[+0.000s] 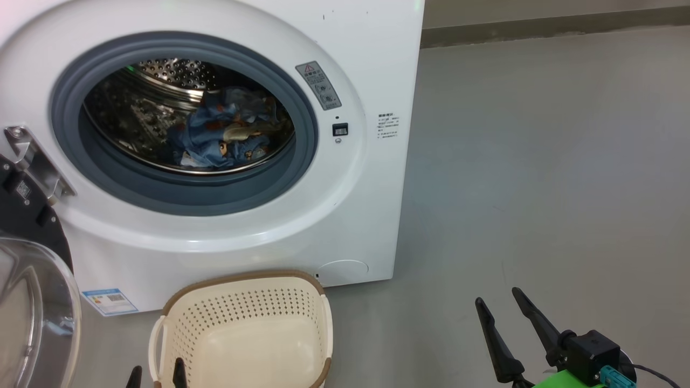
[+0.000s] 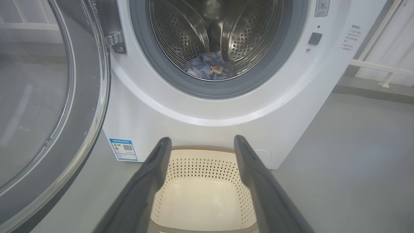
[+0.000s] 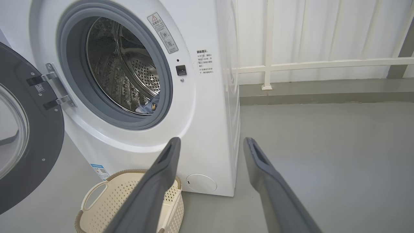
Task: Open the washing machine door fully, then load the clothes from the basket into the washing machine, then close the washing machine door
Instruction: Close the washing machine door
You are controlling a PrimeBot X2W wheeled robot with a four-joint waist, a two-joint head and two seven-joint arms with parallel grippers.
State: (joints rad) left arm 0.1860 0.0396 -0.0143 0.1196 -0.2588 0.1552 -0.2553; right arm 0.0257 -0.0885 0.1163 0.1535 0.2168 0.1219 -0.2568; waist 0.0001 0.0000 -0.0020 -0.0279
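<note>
The left gripper's two long dark fingers stand spread apart, holding nothing, above the small cream perforated plastic basket. The basket sits on the grey floor, against the big white front-loading washing machine. A light blue patterned bundle of clothes lies at the steel drum's bottom. The round glass-windowed door hangs open at the machine's left edge.

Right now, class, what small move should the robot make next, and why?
Probably swing the open left gripper toward the rim of the door: the clothes lie in the drum, the basket looks empty, and the door stands wide open.
</note>
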